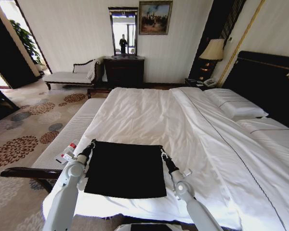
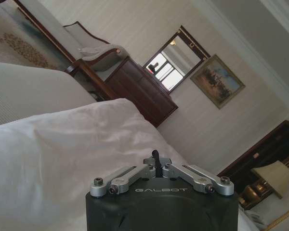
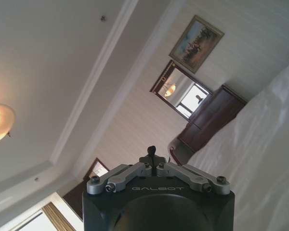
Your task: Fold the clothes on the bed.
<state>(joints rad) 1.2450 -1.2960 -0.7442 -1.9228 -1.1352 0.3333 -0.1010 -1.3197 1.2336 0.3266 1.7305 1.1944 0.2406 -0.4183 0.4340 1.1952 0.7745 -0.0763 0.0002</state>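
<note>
The clothes (image 1: 125, 168), a black fabric piece, hang as a flat rectangle over the near end of the white bed (image 1: 149, 110). No lettering is visible on the side facing me. My left gripper (image 1: 91, 144) is shut on the upper left corner. My right gripper (image 1: 163, 153) is shut on the upper right corner, so the top edge is stretched between them. In the left wrist view the left gripper (image 2: 156, 159) is closed with a dark tip between its fingers. The right wrist view shows the right gripper (image 3: 151, 153) closed the same way and tilted up toward the ceiling.
A long white-cushioned bench (image 1: 67, 134) runs along the bed's left side. Pillows (image 1: 236, 103) and a dark headboard (image 1: 269, 82) lie at the right. A chaise longue (image 1: 72, 74), a dark dresser (image 1: 124, 70) and a lamp (image 1: 213, 50) line the far wall. Patterned carpet (image 1: 24, 130) spreads to the left.
</note>
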